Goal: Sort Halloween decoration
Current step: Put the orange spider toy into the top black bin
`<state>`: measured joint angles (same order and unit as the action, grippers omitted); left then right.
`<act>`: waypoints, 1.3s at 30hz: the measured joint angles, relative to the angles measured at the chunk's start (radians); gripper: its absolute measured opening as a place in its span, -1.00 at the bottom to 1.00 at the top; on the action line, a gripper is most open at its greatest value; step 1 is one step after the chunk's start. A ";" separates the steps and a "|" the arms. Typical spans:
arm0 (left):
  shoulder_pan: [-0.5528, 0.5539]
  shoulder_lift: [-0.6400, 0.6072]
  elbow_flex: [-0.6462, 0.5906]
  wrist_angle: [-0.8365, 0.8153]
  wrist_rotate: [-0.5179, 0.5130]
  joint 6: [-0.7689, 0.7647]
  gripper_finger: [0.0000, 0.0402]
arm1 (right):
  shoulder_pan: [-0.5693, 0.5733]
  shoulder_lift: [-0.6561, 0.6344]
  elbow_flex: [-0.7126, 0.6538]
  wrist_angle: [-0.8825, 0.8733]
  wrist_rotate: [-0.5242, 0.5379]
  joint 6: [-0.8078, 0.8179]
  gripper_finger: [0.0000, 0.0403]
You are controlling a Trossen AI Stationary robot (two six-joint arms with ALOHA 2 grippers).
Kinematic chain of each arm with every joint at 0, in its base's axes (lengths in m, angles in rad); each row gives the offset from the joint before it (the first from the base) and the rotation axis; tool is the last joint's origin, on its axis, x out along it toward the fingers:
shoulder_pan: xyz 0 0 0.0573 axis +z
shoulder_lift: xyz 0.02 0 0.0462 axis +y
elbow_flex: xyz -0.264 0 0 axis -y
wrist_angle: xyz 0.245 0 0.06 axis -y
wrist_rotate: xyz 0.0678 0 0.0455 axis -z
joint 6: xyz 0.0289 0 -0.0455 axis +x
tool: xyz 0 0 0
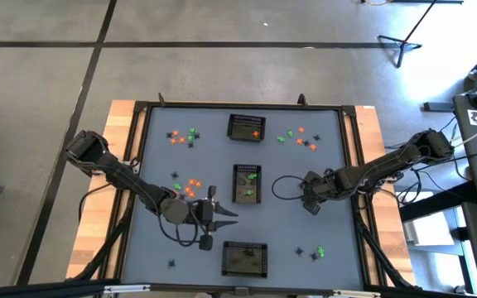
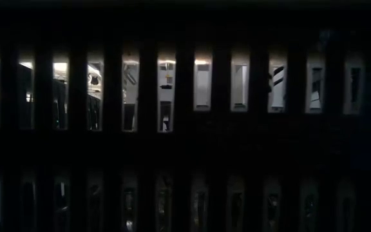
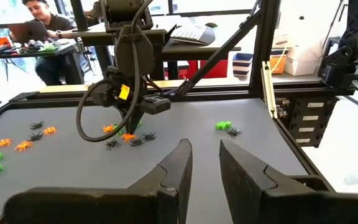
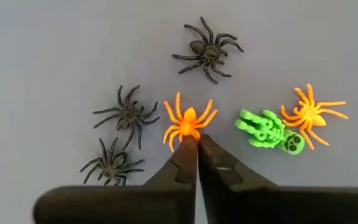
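Right gripper (image 4: 196, 142) pinched onto an orange spider (image 4: 188, 121)!
Its wrist view shows that; overhead, the left gripper (image 1: 222, 213) waits, fingers apart.

Overhead view evenly lit, low view almost black behind dark bars, wrist views bright, soft shadows, near fingers (image 4: 225, 177) blurred.
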<state>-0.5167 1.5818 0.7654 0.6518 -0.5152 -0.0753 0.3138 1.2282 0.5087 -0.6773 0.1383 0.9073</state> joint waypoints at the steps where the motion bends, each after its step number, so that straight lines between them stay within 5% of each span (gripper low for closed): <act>1: 0.000 0.000 0.000 -0.001 0.000 0.000 -0.62 | 0.000 0.000 0.000 0.000 0.000 0.000 -0.99; 18: 0.000 0.001 0.000 -0.009 0.000 -0.001 -0.62 | 0.000 0.000 0.243 -0.117 0.146 -0.128 -1.00; 26: 0.000 0.001 0.000 -0.009 0.000 -0.001 -0.62 | -0.084 0.000 0.316 0.070 0.296 -0.335 -1.00; 32: 0.000 0.001 0.000 -0.009 0.000 0.004 -0.62 | -0.276 0.000 0.316 0.283 0.241 -0.545 -1.00; 39: 0.009 0.001 0.001 -0.017 0.000 0.007 -0.62 | -0.523 0.018 0.316 0.558 0.011 -0.692 -1.00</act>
<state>-0.5072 1.5826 0.7666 0.6350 -0.5156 -0.0685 -0.2089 1.2463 0.8246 -0.1198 0.1493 0.2153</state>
